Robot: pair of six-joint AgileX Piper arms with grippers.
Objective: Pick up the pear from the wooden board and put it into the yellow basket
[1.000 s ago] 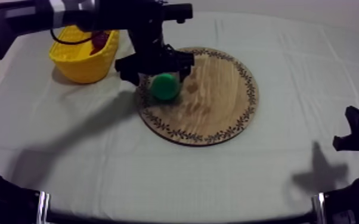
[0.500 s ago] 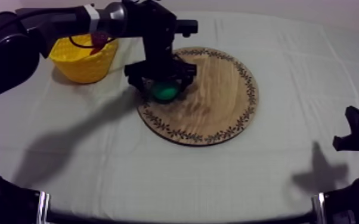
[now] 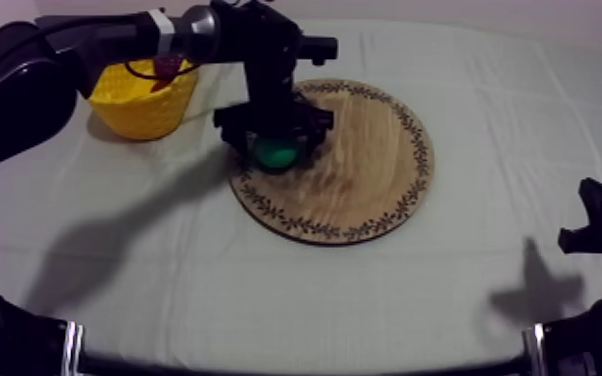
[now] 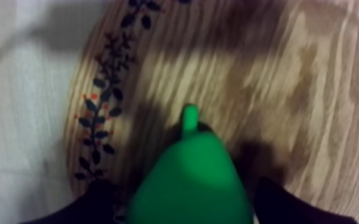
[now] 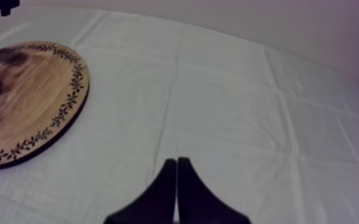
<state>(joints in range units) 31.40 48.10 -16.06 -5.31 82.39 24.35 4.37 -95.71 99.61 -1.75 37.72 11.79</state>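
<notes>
Top view for the lay of things: left gripper [image 3: 277, 146] down on the wooden board [image 3: 375, 175], low over the pear [image 3: 277, 156], close to the board's rim. Near the gripper, just off that rim and back along the arm's own reach, the yellow basket [image 3: 140, 108], with a small red fruit [image 3: 168, 68] inside.

Step in hand, by judgement: closing on the pear. To do it well:
- Stay low and squeeze across the wide belly, not the narrow neck.
- Close slowly and evenly, so as not to squirt the smooth, rounded body out ahead along the wood.
- Check for a firm pinch before lifting.
- Lift straight up, higher than the basket wall, before swinging over.

Left wrist view for the pincer itself: black fingers [image 4: 101, 205] spread wide, one at each flank of the pear, belly filling the gap between, stem pointing ahead and away. Just beside the green skin, with no sign of a squeeze, so taken as open and holding nothing. Pear resting on the wood.

As for the right gripper [image 5: 176, 164]: pressed together into a narrow wedge, gripping nothing, over bare cloth [image 5: 229, 107], well apart from the board.
</notes>
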